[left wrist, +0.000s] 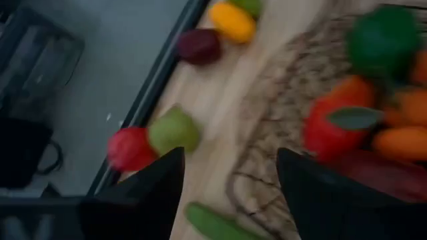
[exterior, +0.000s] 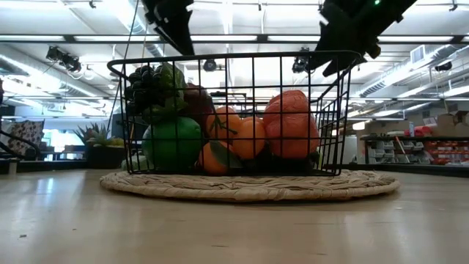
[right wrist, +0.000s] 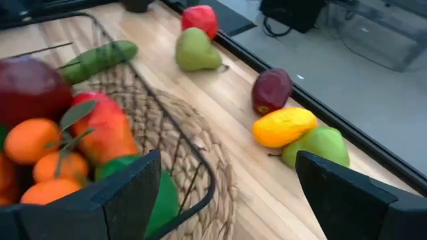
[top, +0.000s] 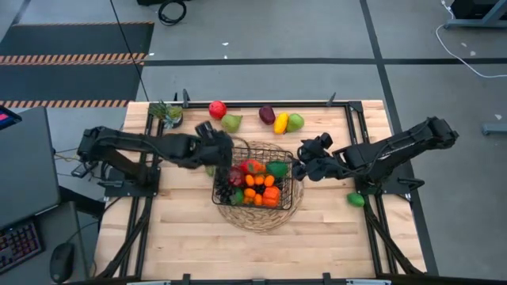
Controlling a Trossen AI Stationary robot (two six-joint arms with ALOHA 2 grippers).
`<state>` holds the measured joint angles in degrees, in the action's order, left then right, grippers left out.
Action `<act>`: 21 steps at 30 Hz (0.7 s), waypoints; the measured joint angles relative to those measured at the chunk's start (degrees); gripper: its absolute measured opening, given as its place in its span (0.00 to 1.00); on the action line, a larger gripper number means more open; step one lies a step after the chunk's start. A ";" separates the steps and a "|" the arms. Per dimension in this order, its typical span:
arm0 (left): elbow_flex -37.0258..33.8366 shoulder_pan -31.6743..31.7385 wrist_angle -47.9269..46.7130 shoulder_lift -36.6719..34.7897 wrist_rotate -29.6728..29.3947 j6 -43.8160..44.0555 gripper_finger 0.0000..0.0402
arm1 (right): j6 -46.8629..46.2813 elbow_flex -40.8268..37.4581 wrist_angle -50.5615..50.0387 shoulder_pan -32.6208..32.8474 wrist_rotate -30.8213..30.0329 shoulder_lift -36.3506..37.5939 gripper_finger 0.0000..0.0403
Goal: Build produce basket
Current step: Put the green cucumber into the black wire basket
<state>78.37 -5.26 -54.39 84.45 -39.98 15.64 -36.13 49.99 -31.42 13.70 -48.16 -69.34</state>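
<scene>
Basket (top: 257,184) of produce (top: 255,188) sits on the mat between left claw (top: 220,146) and right claw (top: 303,162), both parted, empty.

No readable text, labels or numbers anywhere

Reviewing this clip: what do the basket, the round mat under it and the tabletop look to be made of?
The basket looks like black coated metal wire: thin rods in an open grid, see-through sides. The mat looks woven from pale natural fibre, wicker or straw, with braided coils showing. The tabletop appears to be light wood planks with a matte finish; parallel seams and grain show.
</scene>
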 joint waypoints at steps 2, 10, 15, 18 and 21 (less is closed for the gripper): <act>0.00 2.76 -1.54 -1.59 -0.07 0.26 0.60 | -0.17 -0.12 0.07 -0.84 0.42 0.00 0.87; -1.24 20.76 -8.42 -4.37 4.70 12.28 0.58 | -0.17 -0.12 2.39 -1.47 3.74 0.00 0.87; -11.02 29.86 -2.53 -4.31 19.59 13.97 0.59 | -0.19 -0.12 2.73 -1.29 5.65 0.00 0.87; -18.01 33.14 2.06 -4.24 24.38 14.37 0.58 | -0.10 -0.12 2.79 -1.29 6.08 0.00 0.87; -23.75 35.44 6.03 -4.24 26.49 15.55 0.59 | 0.10 -0.12 2.80 -1.31 6.10 0.00 0.87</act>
<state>54.62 30.18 -48.36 80.20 -13.48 31.19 -36.03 49.87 -28.62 12.38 -42.06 -69.34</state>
